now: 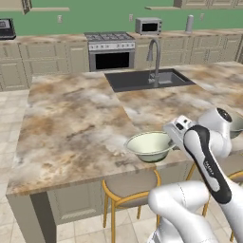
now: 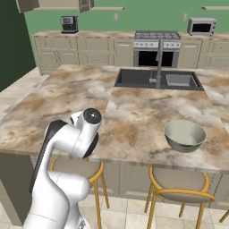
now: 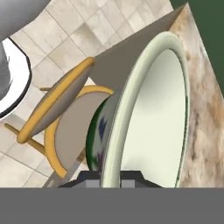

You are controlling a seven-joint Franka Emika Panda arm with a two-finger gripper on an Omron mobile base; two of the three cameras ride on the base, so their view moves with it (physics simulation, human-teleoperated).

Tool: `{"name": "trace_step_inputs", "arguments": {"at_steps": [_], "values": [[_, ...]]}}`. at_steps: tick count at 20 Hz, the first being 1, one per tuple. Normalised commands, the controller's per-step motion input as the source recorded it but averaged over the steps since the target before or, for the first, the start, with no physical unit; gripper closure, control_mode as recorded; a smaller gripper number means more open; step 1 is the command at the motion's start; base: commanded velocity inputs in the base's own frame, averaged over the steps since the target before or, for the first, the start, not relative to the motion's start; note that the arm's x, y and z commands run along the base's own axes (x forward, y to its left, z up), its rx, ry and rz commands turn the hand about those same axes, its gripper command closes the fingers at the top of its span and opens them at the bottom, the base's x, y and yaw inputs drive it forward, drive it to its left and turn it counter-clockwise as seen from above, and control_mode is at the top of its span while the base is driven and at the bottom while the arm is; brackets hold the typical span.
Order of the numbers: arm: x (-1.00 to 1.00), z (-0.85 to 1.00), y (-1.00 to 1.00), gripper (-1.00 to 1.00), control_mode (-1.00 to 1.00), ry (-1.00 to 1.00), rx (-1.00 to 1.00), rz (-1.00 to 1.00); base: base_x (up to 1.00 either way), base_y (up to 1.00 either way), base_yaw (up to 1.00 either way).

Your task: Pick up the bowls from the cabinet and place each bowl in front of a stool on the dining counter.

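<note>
Now your gripper (image 3: 110,180) pinches the rim of the bowl (image 1: 150,145), which hangs low over the dining counter (image 1: 71,128) edge (tipped a bit), right above a stool (image 1: 130,186).

**Dining counter: clearances and obstructions**

Dining counter (image 1: 71,128): broad bare marble-like top over its left and middle stretch; open passage above it from near edge to far edge.

Sink (image 1: 142,80): dark inset basin at the far middle, with a curved steel tap (image 1: 154,59) standing tall at its rim, blocking low sweeps there.

Bowl (image 1: 149,146): occupies the near edge, pinched at its rim by the gripper (image 3: 110,178).

Stool (image 1: 130,187): tucked just beneath the near edge, below the bowl; a further stool (image 2: 179,181) stands to its right, narrowing the room under the overhang.
</note>
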Motion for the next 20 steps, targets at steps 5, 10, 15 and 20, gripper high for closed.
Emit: {"name": "trace_step_inputs", "arguments": {"at_steps": [5,10,15,20], "values": [[0.65,-0.33,0.12,1.0,-1.0,0.02,0.0,0.0,0.0,0.0,0.0],[0.47,-0.34,0.02,1.0,-1.0,0.0,0.0,0.0,0.0,0.0,0.0],[0.34,-0.41,0.02,1.0,-1.0,0.0,0.0,0.0,0.0,0.0,0.0],[0.32,-0.45,0.05,1.0,-1.0,0.0,0.0,0.0,0.0,0.0,0.0]]}}
